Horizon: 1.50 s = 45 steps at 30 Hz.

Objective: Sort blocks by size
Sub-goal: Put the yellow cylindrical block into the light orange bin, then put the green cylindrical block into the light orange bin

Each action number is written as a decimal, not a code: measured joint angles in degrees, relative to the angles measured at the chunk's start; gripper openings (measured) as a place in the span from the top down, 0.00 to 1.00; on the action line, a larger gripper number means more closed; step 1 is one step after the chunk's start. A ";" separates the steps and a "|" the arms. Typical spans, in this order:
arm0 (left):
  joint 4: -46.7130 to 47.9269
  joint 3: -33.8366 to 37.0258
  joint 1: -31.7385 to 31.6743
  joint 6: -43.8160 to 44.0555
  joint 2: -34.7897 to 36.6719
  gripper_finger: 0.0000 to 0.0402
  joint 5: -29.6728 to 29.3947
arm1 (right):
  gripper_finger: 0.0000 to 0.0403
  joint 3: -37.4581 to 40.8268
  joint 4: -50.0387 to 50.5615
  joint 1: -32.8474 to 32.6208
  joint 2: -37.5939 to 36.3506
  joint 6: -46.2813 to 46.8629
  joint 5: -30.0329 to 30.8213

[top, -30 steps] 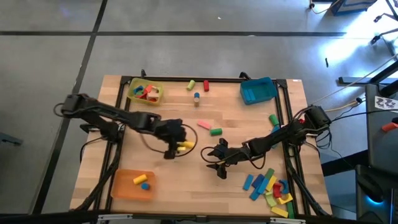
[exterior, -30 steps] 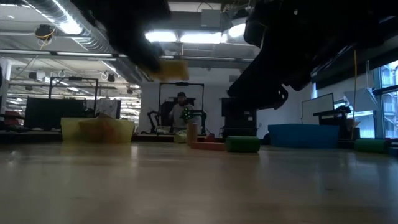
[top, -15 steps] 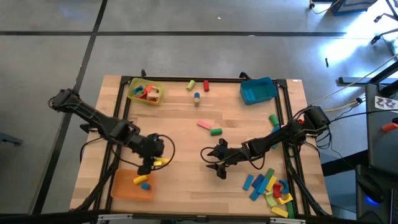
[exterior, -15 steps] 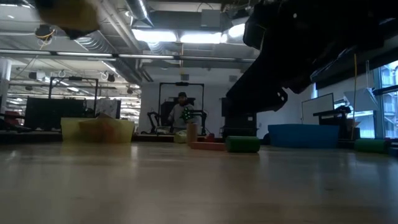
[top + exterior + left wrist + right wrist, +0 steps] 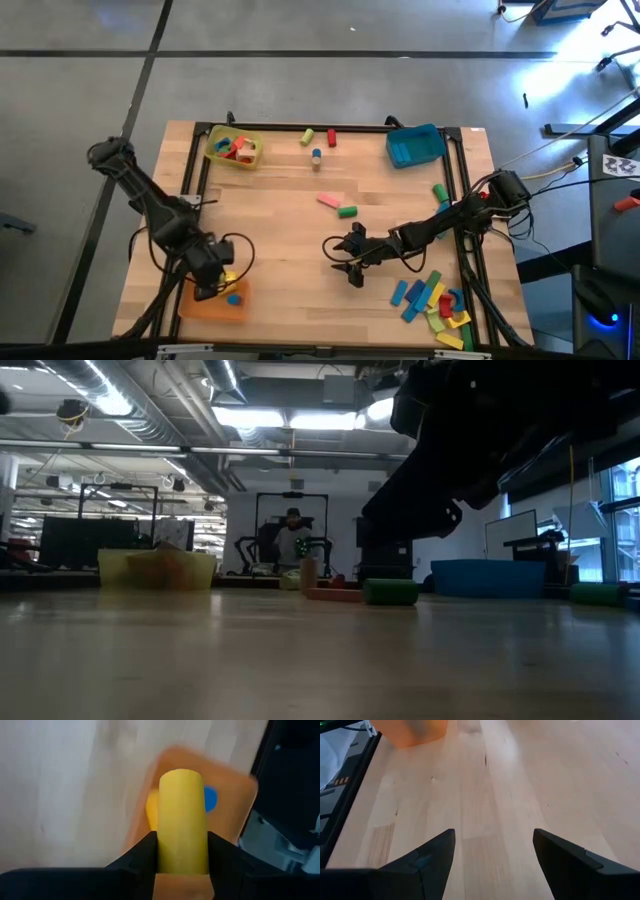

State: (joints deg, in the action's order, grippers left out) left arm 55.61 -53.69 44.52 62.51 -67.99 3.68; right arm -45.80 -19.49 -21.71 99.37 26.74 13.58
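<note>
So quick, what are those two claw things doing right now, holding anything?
Left gripper: closed on a yellow cylinder block, above the orange tray.
Right gripper: open, holding nothing, over bare table.

Sitting under the left pincer: orange tray. Lying well beyond the right pincer: blue tray, yellow tray. Standing far behind: a person.
</note>
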 joint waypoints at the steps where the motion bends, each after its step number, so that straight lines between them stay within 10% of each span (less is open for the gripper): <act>1: 0.28 0.40 0.94 1.83 0.00 0.68 0.84 | 0.33 0.00 0.02 0.00 0.00 0.00 0.19; 17: -4.17 14.97 4.97 27.08 -0.02 0.68 22.87 | 0.33 0.00 -0.11 0.00 0.00 0.33 0.37; 45: -3.87 16.76 1.11 21.87 0.06 0.51 25.03 | 0.33 0.00 -0.07 -0.02 -0.07 0.44 0.52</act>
State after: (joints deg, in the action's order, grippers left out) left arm 51.74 -36.93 45.63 84.38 -67.92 28.70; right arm -45.80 -19.55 -21.74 99.31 27.18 14.11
